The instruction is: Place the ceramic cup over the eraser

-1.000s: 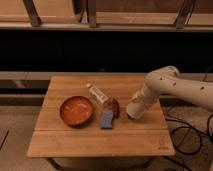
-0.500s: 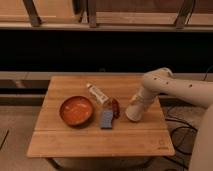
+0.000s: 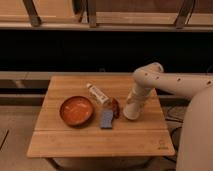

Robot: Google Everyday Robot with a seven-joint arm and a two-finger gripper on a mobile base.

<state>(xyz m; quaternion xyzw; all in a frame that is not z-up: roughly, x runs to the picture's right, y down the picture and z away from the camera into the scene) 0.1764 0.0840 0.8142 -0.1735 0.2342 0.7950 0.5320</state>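
- Since the earlier frames, the arm has dipped lower and edged left, so the gripper [image 3: 132, 105] now hangs over the right half of the wooden table [image 3: 65, 142], just right of the cluster of small items.
- Whether the gripper is open or closed on something, I cannot tell; its pale end blends into the white shape below it.
- That white tapered shape looks to be the ceramic cup [image 3: 129, 115], sitting at or just above the tabletop directly under the gripper.
- Just to its left lies the brown lump [image 3: 113, 103]; its markings cannot be made out.
- My read on the step: the cup is being brought down over the eraser, and it already hides it.
- Next move, I judge, calls for a clean lowering and release without nudging the lump or the blue-grey pad [image 3: 106, 119].
- Further left stand the clear bottle [image 3: 97, 93] and the orange bowl [image 3: 76, 110], well clear of the action.
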